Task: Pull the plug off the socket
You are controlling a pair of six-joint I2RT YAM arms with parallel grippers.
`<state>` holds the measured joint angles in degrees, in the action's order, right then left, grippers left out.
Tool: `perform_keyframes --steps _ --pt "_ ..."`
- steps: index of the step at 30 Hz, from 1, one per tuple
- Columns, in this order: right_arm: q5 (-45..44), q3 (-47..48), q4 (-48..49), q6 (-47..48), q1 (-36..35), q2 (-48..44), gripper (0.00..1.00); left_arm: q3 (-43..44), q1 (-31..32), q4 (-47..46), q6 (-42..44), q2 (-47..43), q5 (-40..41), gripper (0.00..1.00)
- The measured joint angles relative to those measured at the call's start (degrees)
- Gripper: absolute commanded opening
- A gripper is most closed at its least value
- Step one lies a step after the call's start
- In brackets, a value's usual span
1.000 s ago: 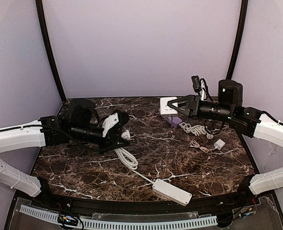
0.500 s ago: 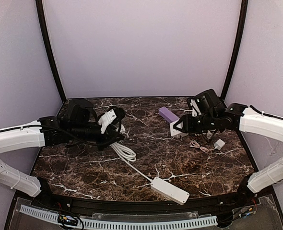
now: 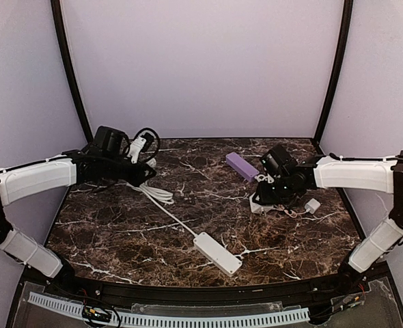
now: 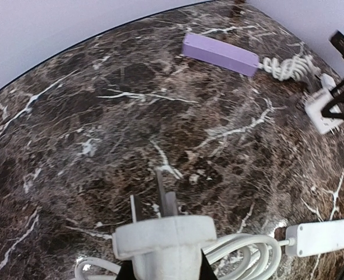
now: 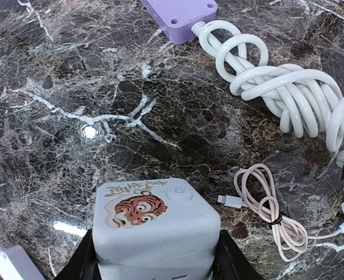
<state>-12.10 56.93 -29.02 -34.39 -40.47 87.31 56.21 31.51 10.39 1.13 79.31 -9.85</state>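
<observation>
The plug (image 4: pixel 163 242) sits at the bottom centre of the left wrist view, its metal prongs bare and pointing up the frame, pinched between the fingers of the left gripper (image 4: pixel 164 269), whose jaws are pressed tight against its white body. In the overhead view this puts it in the left-centre of the frame, lifted off the marble table (image 3: pixel 208 205). The socket (image 5: pixel 154 230) is well apart from it, in the right-centre of the overhead view; it fills the bottom centre of the right wrist view, a white cube with a tiger sticker and a round button on its upper face, and the right gripper (image 5: pixel 157 262) clamps it from both sides. From the plug a thick white cord (image 3: pixel 164 205) runs in loops down to the power strip (image 3: pixel 217 253) near the lower middle. Above the socket lies a purple box (image 5: pixel 178 14), beside it a coiled white cable (image 5: pixel 277 87), then a thin pink cable (image 5: pixel 265 210) and a small white charger (image 3: pixel 313 205).
</observation>
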Motion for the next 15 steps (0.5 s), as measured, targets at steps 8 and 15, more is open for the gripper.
perform_keyframes --steps 8,15 --pt "-0.4 -0.5 0.2 0.1 0.1 2.3 0.1 0.9 -11.7 -1.9 -5.9 4.0 -0.2 0.01" --pt "-0.3 -0.6 1.2 0.9 0.1 4.5 0.33 1.1 -12.2 -0.5 -7.2 10.0 1.6 0.01"
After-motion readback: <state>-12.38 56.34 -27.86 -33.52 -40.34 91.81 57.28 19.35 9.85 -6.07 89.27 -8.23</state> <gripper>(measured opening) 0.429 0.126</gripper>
